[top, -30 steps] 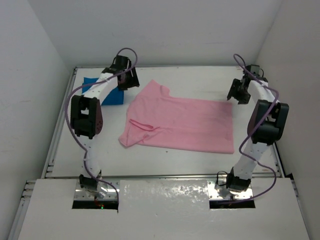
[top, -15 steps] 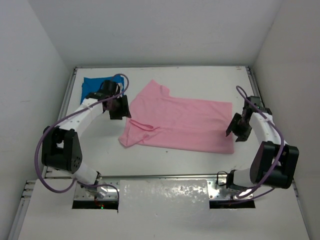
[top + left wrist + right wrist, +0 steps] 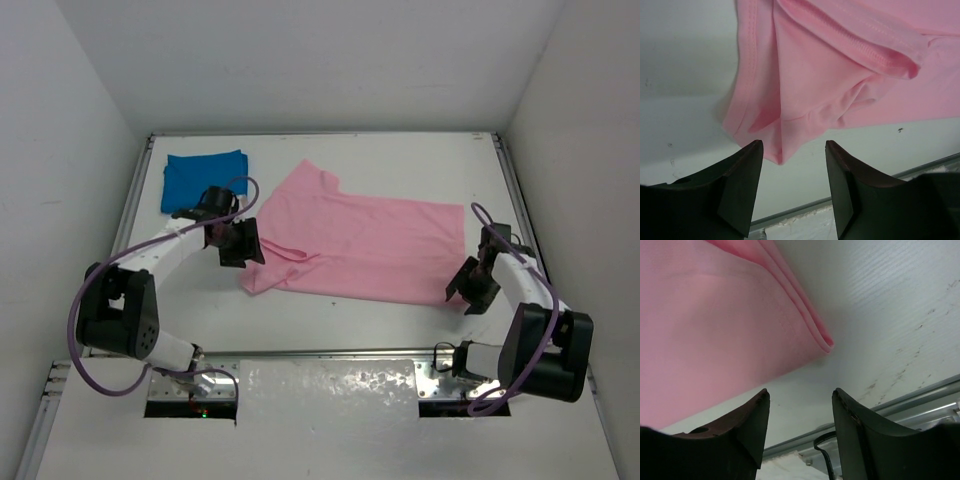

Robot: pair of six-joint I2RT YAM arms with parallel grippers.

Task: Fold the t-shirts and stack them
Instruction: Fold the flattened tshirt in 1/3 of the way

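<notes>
I see my right gripper [image 3: 468, 290] at the near right corner of the light pink t-shirt [image 3: 370, 245], fingers spread apart, nothing between them. My left gripper [image 3: 240, 243] hovers over the shirt's bunched near left corner, fingers likewise parted and empty. The pink shirt lies spread across the middle of the table [image 3: 400, 160]; the folded blue t-shirt [image 3: 205, 178] sits in the far left corner, apart from it

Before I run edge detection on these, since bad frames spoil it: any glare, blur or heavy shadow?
Top external: even light, sharp, patchy glare only on the near base plate. Left wrist: pink t-shirt hem crisp, fingers dark and soft. Right wrist: likewise, faint shadow beside the shirt's folded edge.
</notes>
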